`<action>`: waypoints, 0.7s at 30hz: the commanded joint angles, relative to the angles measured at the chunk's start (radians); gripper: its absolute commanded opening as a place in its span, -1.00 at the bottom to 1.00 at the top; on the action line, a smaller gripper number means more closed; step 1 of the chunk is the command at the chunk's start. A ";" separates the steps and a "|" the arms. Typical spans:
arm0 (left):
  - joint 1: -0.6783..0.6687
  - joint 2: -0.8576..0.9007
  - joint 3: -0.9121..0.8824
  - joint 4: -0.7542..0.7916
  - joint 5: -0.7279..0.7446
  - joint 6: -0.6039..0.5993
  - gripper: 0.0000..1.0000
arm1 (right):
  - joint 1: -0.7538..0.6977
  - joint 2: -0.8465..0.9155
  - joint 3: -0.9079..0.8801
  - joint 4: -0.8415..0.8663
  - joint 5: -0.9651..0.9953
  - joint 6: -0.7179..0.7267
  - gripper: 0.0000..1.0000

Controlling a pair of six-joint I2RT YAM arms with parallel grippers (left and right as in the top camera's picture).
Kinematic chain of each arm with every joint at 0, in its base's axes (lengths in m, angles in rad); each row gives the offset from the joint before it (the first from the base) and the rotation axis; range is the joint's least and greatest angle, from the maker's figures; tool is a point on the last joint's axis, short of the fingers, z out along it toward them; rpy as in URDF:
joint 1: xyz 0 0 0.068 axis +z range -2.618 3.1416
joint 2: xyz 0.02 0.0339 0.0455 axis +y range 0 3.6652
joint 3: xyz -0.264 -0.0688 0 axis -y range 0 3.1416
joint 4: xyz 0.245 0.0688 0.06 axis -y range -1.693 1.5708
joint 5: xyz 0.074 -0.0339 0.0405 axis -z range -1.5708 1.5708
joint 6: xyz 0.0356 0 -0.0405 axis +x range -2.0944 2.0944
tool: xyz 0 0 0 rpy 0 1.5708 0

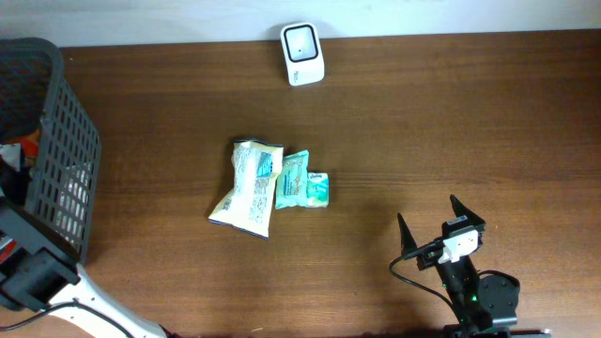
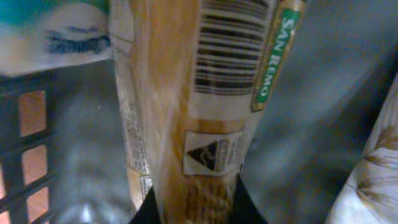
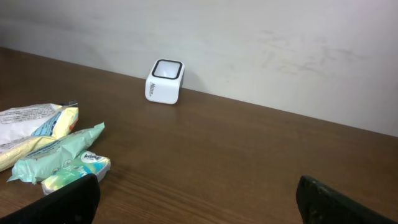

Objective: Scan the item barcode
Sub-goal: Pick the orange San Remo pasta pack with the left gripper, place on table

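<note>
While your left gripper (image 2: pixel 196 208) pinches the San Remo packet (image 2: pixel 186 124) between its fingers inside the basket (image 2: pixel 25 137), barcode (image 2: pixel 230 46) just ahead of them, your right gripper (image 3: pixel 196 194) gapes empty, scanner (image 3: pixel 165 81) well ahead.

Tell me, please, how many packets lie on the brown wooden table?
3, clustered together: a yellow-and-white crinkled bag leftmost, a mint-green pouch beside it, a small green-and-white pack rightmost. None appears hidden.

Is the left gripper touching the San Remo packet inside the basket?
Touching. The left wrist view shows the San Remo packet pinched between the left gripper's dark jaws at the bottom edge, with no gap on either side.
</note>
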 commanded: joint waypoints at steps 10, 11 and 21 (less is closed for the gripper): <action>0.003 -0.272 0.058 0.000 0.143 -0.144 -1.00 | -0.006 -0.006 -0.007 -0.002 -0.005 0.011 0.97; 0.003 -0.322 0.058 0.021 0.194 -0.156 -1.00 | -0.006 -0.006 -0.007 -0.002 -0.005 0.011 0.97; -0.161 -0.710 0.059 0.180 0.338 -0.397 -1.00 | -0.006 -0.003 -0.007 -0.002 -0.005 0.011 0.97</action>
